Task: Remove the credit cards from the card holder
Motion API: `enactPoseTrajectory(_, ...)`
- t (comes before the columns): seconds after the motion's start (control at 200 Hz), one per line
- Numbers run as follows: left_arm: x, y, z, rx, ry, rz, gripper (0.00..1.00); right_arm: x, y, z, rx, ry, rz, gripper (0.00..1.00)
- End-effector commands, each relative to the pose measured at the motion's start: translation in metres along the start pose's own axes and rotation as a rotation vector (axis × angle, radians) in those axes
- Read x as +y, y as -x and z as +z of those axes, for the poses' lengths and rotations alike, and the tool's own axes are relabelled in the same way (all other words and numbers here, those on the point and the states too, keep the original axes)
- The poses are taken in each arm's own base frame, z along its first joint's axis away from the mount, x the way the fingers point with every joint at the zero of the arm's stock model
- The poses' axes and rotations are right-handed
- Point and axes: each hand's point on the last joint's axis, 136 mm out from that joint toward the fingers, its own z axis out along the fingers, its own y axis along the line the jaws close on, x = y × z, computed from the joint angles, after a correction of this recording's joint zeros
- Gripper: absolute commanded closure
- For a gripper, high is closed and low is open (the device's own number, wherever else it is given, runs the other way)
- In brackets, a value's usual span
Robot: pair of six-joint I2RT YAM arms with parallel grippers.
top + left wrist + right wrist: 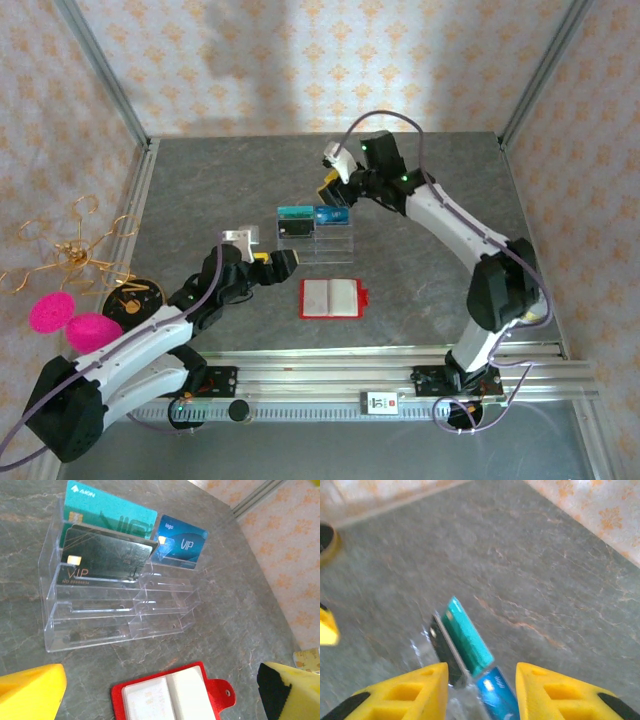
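Note:
The red card holder (330, 297) lies open like a book at mid table, its pale pockets (165, 697) facing up and its snap tab to the right. A bright blue credit card (332, 215) stands in the clear tray's back right slot (180, 545). My right gripper (335, 190) hovers open just above that card (497, 695), yellow fingers (405, 695) either side without touching it. My left gripper (285, 262) is open and empty just left of the holder, its fingers (30, 695) spread wide in the left wrist view.
The clear compartmented tray (318, 243) also holds a teal-green card (110, 515) and a black card (107, 555). Gold wire hanger (70, 255), pink pompoms (70, 318) and a black disc (140, 297) sit at the left. An aluminium rail (330, 360) runs along the front edge.

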Motion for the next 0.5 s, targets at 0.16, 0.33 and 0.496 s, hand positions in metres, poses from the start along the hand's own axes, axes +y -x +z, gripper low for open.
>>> enactPoseTrajectory(0.16, 0.007, 0.012, -0.017, -0.124, -0.016, -0.099, 0.01, 0.054, -0.079, 0.008, 0.001, -0.173, 0.472, 0.60)
enactPoseTrajectory(0.33, 0.020, 0.003, -0.027, -0.149, 0.000, -0.118, 0.01, 0.114, -0.168, 0.018, 0.218, -0.233, 0.455, 0.60)
enactPoseTrajectory(0.496, 0.033, -0.008, -0.031, -0.145, 0.026, -0.132, 0.06, 0.154, -0.201, 0.036, 0.313, -0.244, 0.382, 0.60)
